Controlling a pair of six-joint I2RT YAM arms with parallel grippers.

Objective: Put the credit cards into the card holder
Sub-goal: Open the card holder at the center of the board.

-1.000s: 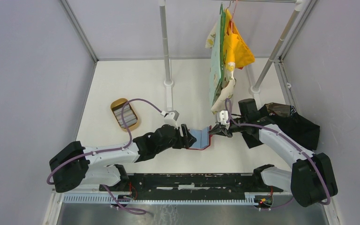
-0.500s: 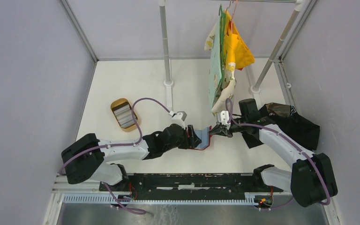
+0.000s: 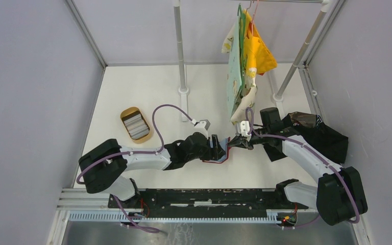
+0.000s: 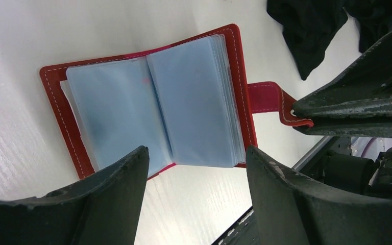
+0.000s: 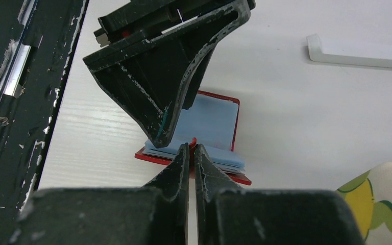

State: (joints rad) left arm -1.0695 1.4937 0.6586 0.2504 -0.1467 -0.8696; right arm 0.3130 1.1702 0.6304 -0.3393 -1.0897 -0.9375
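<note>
Red leather makes the card holder (image 4: 150, 109), and it lies open flat on the white table (image 3: 132, 87) with its pale blue see-through pages facing up. Its little red snap tab (image 4: 268, 97) sticks out on the right side. The right gripper (image 5: 192, 148) is pinched tight on that tab, its two fingers pressed together. Right above the card holder hangs the left gripper (image 4: 196, 150), with its fingers spread wide and nothing between them. From the top camera it hides much of the card holder, so only a red edge and a bit of blue show. The credit cards (image 3: 137, 126) are well away to the left of the card holder and a bit farther back, stacked in a tan oval tray (image 3: 128, 110). The left arm's purple cable (image 3: 167, 105) loops up between the tray and the card holder. To the right of the card holder, past the right arm, a black cloth (image 3: 326, 138) lies in a heap. Behind the card holder stands a white pole (image 3: 179, 46), and yellow and green cloths (image 3: 258, 51) hang from a rail.
</note>
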